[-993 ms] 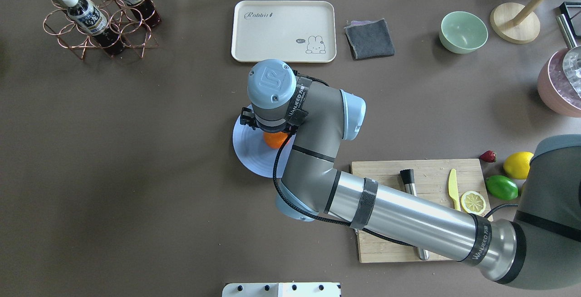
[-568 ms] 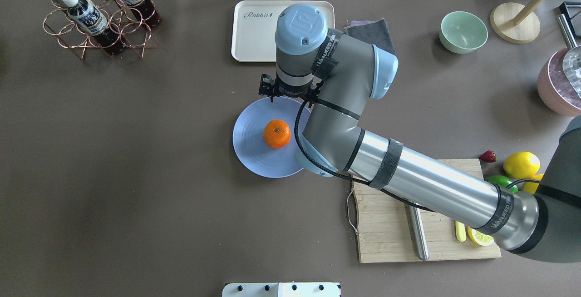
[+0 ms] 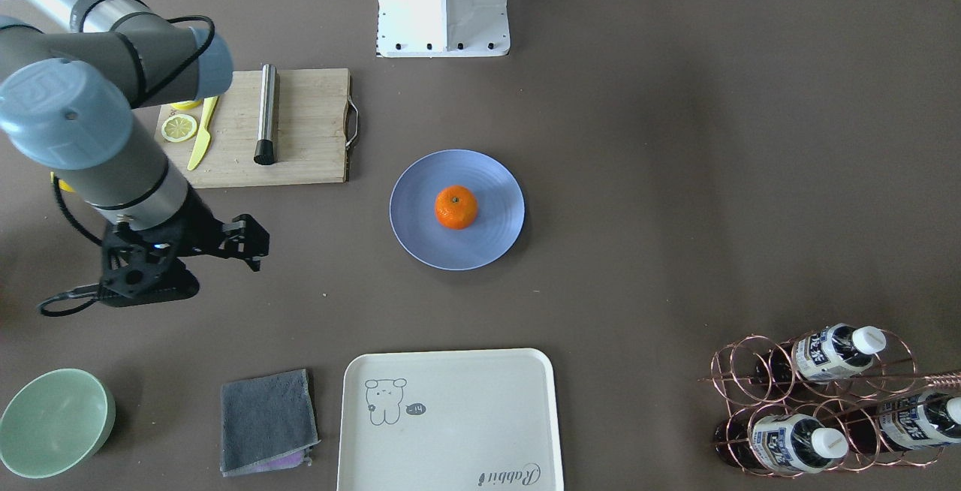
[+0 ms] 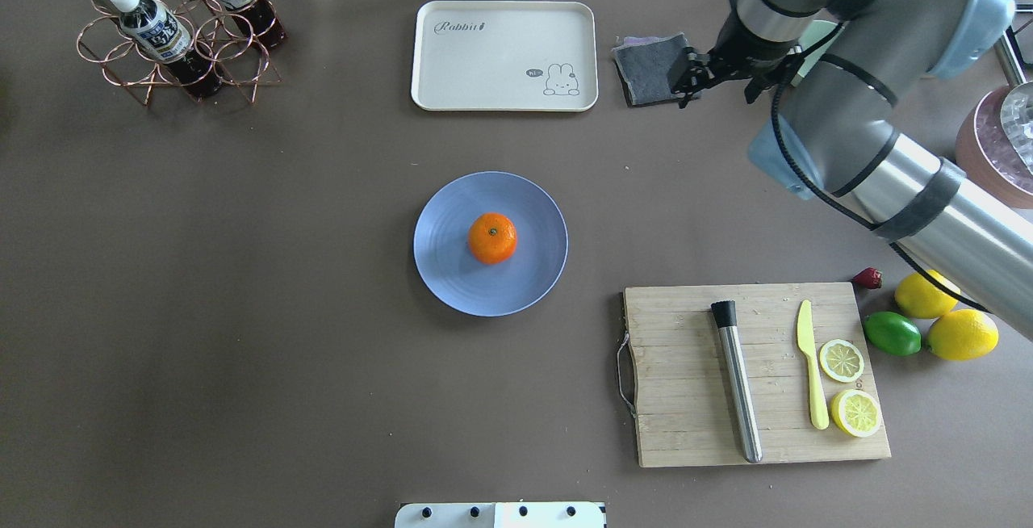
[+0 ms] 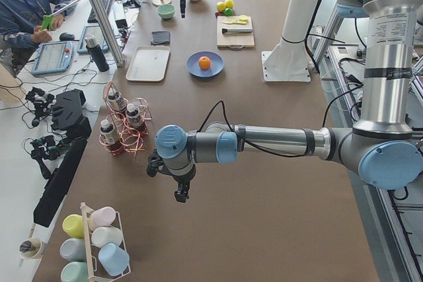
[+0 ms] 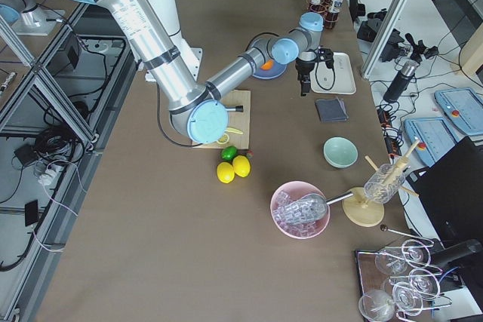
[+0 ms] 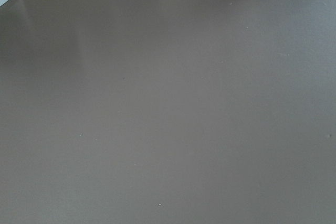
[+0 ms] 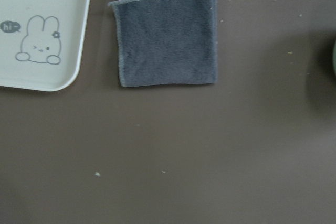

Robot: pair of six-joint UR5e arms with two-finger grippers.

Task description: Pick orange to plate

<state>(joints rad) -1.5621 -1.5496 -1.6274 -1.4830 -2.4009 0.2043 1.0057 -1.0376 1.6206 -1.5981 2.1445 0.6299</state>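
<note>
Orange on plate, right claw empty.
I see the small round bright-orange fruit [image 4: 492, 238], pitted skin and dark green stem dimple facing up, sitting about centre on the round flat blue-lavender plate [image 4: 452, 278], mid-counter [image 4: 242, 310]. Right claw [image 4: 717, 85] hangs with jaws apart beside the folded grey cloth [image 4: 655, 68], well apart from the plate. Left claw [image 5: 182, 193]: can't tell its state. Cream rectangular tray [image 4: 504, 56] reads "Rabbit", and its bunny bubble says "hi~". Labels on the bottles [image 4: 153, 27] are too small to read.
</note>
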